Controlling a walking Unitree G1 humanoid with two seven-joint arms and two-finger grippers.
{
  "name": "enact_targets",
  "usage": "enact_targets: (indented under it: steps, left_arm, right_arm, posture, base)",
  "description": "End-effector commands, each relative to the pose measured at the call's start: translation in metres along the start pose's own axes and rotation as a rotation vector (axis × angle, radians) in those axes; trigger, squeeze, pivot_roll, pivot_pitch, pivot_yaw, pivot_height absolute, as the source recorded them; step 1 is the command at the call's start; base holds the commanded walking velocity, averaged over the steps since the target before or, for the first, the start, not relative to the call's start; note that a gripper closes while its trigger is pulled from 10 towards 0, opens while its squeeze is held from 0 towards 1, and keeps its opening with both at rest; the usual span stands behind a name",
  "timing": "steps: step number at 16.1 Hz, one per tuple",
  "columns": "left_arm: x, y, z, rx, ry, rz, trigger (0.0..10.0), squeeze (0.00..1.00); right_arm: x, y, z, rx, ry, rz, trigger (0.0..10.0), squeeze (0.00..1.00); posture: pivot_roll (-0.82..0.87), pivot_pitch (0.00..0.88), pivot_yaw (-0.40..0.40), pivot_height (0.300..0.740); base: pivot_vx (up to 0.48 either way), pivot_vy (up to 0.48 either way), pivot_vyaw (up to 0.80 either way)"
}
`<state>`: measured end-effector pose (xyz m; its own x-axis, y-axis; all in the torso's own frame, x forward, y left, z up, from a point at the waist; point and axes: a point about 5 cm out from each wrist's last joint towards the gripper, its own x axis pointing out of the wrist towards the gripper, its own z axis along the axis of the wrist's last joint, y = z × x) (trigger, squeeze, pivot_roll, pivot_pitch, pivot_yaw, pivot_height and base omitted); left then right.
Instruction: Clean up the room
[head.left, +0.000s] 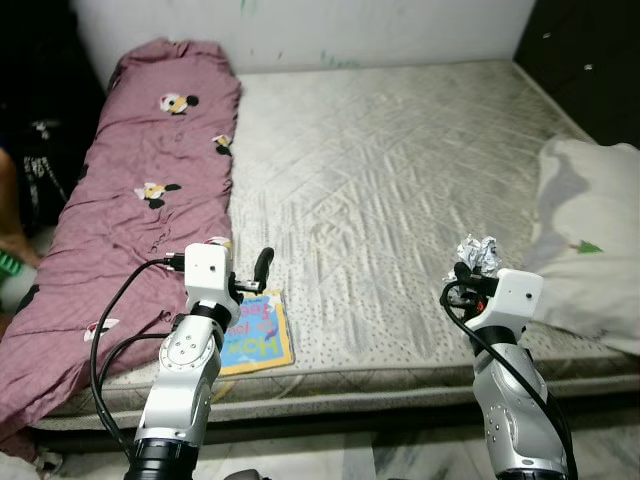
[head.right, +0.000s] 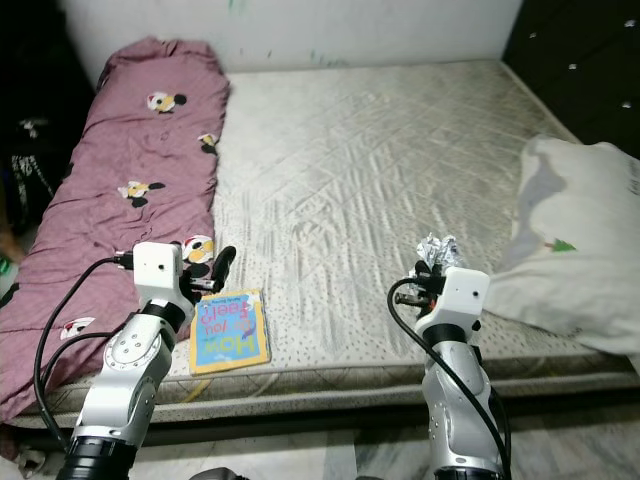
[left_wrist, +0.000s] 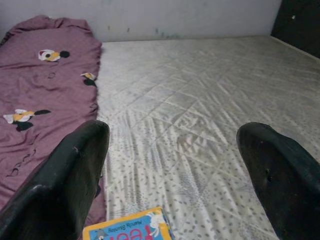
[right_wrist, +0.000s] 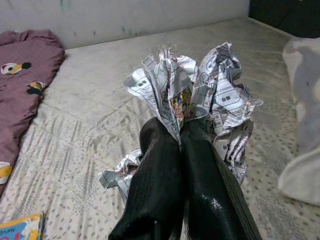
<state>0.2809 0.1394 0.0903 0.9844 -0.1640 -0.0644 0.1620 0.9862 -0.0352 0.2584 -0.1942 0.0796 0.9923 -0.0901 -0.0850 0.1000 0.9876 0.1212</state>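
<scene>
Cleanup barely begun: right end effector (right_wrist: 181, 135) clamped shut on crumpled silvery printed wrapper (right_wrist: 200, 90) above grey quilted mattress (head.left: 400, 150) at 5 o'clock, left end effector (left_wrist: 175, 170) wide open, empty, colourful children's book (head.left: 258, 335) at 7 o'clock unpicked

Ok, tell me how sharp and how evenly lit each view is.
Left eye view: sharp, grey quilted mattress evenly lit, upper corners black. Left wrist view: open black fingers close and soft-edged. Right wrist view: crumpled silver printed wrapper crisp, gloss on the fingers.
</scene>
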Motion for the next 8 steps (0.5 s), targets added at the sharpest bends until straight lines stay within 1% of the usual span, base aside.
enact_targets:
  steps: [1, 6, 8]
  left_arm:
    - [-0.0009, 0.0009, -0.0031, -0.007, 0.012, 0.003, 10.0, 0.00]
    - [-0.0004, -0.0019, -0.0043, -0.011, 0.014, 0.001, 10.0, 0.00]
    - [0.0003, -0.0021, -0.0051, -0.029, 0.020, 0.003, 10.0, 0.00]
  right_arm:
    - [0.0007, -0.0006, 0.0033, 0.002, -0.015, -0.002, 10.0, 0.00]
    - [0.0018, -0.0010, 0.0039, 0.002, -0.015, 0.000, 10.0, 0.00]
    - [0.0020, -0.0010, 0.0034, 0.000, -0.011, 0.002, 10.0, 0.00]
  posture:
    - [-0.10, 0.015, 0.040, 0.740]
    - [-0.10, 0.009, 0.033, 0.740]
    - [-0.10, 0.008, 0.032, 0.740]
  base:
    - [0.000, 0.000, 0.00]
    - [0.000, 0.000, 0.00]
    - [0.000, 0.397, 0.00]
